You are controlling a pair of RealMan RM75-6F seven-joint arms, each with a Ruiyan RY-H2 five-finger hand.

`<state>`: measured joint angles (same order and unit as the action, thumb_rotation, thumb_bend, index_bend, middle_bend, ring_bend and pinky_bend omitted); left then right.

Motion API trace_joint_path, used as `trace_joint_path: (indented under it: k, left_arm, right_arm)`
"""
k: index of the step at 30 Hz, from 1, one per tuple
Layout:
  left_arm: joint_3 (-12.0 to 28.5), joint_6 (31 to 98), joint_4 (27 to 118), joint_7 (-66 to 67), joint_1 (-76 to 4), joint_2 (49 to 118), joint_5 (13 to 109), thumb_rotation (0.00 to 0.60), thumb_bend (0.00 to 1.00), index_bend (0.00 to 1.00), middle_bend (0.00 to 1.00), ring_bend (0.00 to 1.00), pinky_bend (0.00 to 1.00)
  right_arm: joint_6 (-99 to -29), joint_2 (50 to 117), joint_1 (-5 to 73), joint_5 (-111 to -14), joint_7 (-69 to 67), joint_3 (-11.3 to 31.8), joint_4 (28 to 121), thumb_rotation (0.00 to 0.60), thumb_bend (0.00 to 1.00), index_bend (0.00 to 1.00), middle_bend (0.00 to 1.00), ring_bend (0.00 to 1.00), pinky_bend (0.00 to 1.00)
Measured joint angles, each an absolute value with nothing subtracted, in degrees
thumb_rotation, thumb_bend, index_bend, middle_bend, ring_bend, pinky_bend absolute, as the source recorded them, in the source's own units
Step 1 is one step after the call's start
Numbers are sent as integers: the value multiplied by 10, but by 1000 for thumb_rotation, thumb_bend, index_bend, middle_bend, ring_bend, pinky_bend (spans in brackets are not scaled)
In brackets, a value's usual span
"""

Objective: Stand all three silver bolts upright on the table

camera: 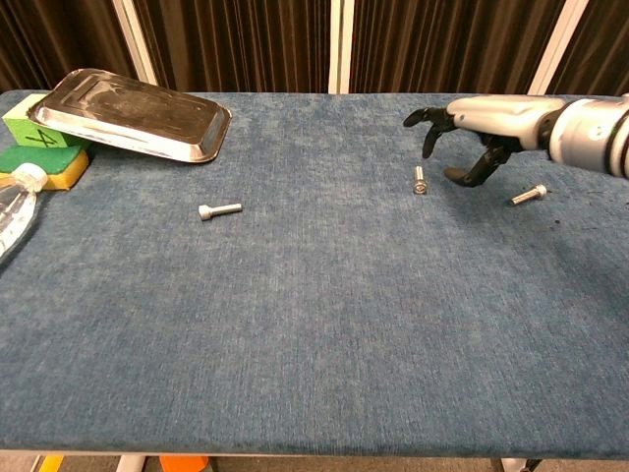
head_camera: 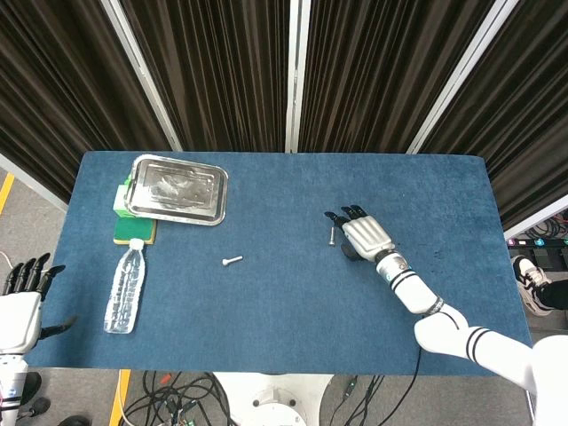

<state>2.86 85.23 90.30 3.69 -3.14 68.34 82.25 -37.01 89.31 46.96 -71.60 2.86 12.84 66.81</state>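
Observation:
Three silver bolts lie on the blue table (head_camera: 284, 337). The left bolt (head_camera: 232, 260) (camera: 219, 209) lies on its side. The middle bolt (head_camera: 332, 236) (camera: 420, 180) appears to lie with its head toward the front edge. The right bolt (camera: 529, 195) lies on its side; in the head view my right arm hides it. My right hand (head_camera: 364, 233) (camera: 467, 128) hovers open just right of the middle bolt, fingers spread and curved downward, holding nothing. My left hand (head_camera: 21, 306) is open, off the table's front left corner.
An upturned metal tray (head_camera: 177, 188) (camera: 128, 113) leans on a green block behind a yellow-green sponge (camera: 44, 162) at the back left. A clear water bottle (head_camera: 124, 286) (camera: 10, 221) lies on its side near the left edge.

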Motion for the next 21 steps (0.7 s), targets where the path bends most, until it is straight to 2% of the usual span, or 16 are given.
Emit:
trace_joint_path:
  k: [11, 21]
  left_arm:
    - [28, 851, 896, 30, -30, 687, 820, 600, 61, 192, 43, 0, 0]
    - [25, 853, 880, 13, -27, 693, 825, 600, 61, 193, 43, 0, 0]
  right_arm:
    - [-368, 931, 488, -725, -4, 114, 619, 600, 438, 45, 290, 0, 0]
    - [-392, 903, 462, -718, 12, 93, 646, 600, 437, 45, 368, 0, 0]
